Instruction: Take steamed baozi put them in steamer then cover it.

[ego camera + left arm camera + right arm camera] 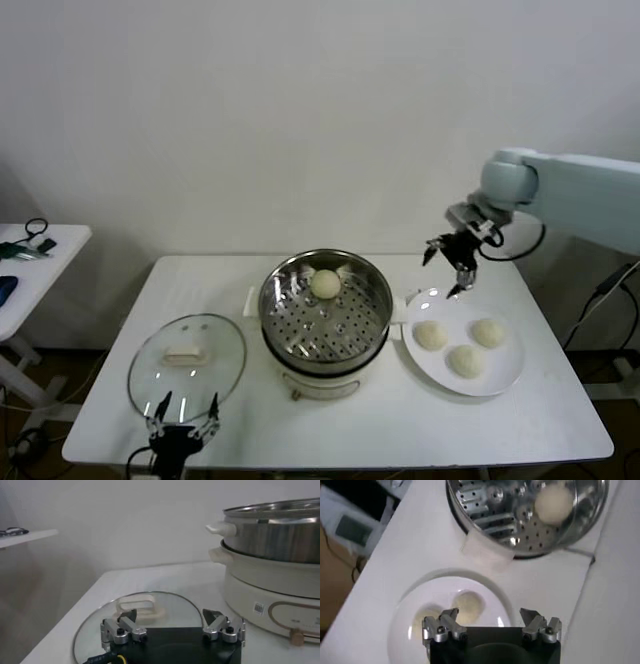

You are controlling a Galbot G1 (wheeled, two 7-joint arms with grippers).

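One steamed baozi (pixel 325 283) lies in the steel steamer (pixel 300 320) on its white pot base at the table's middle; it also shows in the right wrist view (pixel 553 504). Three more baozi (pixel 431 336) (pixel 489 332) (pixel 466 360) lie on a white plate (pixel 505 376) right of the steamer. My right gripper (pixel 447 271) is open and empty, above the plate's far edge. The glass cover (pixel 187 355) with a cream handle (pixel 139 606) lies flat left of the steamer. My left gripper (pixel 183 410) is open and empty at the cover's near edge.
A side table (pixel 40 262) with dark items stands at the far left. The white work table (pixel 360 425) ends close behind my left gripper. The plate sits near the table's right side.
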